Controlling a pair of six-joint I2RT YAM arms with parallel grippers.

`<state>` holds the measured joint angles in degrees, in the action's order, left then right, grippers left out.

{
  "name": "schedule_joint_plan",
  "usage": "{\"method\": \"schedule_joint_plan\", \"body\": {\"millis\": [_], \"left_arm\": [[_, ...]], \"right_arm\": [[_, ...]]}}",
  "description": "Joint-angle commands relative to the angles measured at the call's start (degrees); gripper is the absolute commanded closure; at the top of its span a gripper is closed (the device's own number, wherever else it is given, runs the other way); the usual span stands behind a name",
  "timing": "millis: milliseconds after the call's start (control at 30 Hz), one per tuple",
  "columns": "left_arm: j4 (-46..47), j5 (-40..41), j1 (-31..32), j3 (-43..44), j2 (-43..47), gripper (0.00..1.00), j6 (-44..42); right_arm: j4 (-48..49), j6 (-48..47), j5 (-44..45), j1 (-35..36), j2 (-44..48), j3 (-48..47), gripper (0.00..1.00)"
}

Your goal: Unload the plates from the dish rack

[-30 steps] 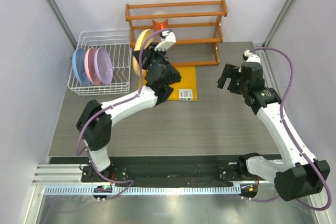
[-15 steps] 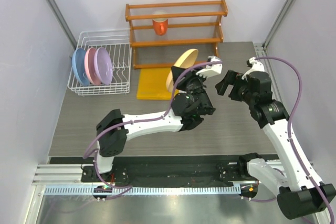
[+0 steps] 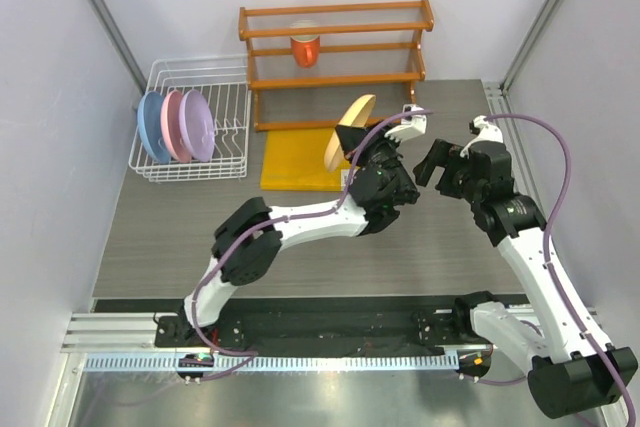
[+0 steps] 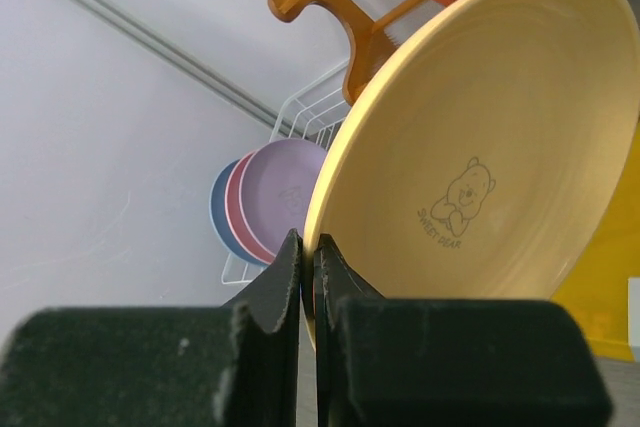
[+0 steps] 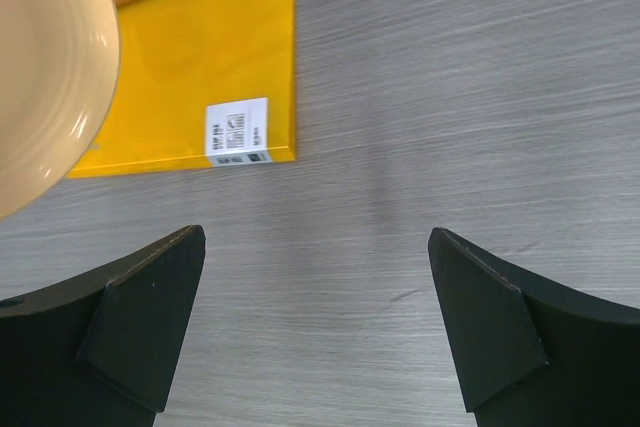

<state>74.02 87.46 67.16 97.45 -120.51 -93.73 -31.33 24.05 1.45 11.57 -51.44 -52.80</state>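
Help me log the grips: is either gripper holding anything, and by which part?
The left gripper pinches the peach-orange plate by its rim. The right gripper is open, holding nothing.

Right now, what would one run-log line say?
left gripper: shut on peach plate | right gripper: open, empty | dish rack: three plates inside

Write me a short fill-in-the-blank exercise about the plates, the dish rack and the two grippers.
The left gripper holds the round peach-orange plastic plate; ____ plates stand in the white wire dish rack.
The right gripper is ____ and empty.
The pink plate stands ____ the light blue plate and the lilac plate.
Missing: three; open; between.
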Motion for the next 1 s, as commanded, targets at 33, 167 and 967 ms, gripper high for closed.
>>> {"method": "schedule_joint_plan", "body": {"millis": [33, 167, 967], "left_arm": [[14.58, 8.95, -2.90, 11.17, -5.52, 1.00, -5.31], [14.66, 10.80, -3.08, 10.31, -3.69, 1.00, -5.41], [14.66, 10.36, 7.72, -17.63, 28.13, 1.00, 10.23]], "right_arm": [[1.54, -1.46, 3.99, 0.20, -1.56, 0.15, 0.01], [1.89, -2.08, 4.69, 0.12, -1.91, 0.32, 0.00], [6.02, -1.12, -0.66, -0.50, -2.26, 1.82, 0.00]]}}
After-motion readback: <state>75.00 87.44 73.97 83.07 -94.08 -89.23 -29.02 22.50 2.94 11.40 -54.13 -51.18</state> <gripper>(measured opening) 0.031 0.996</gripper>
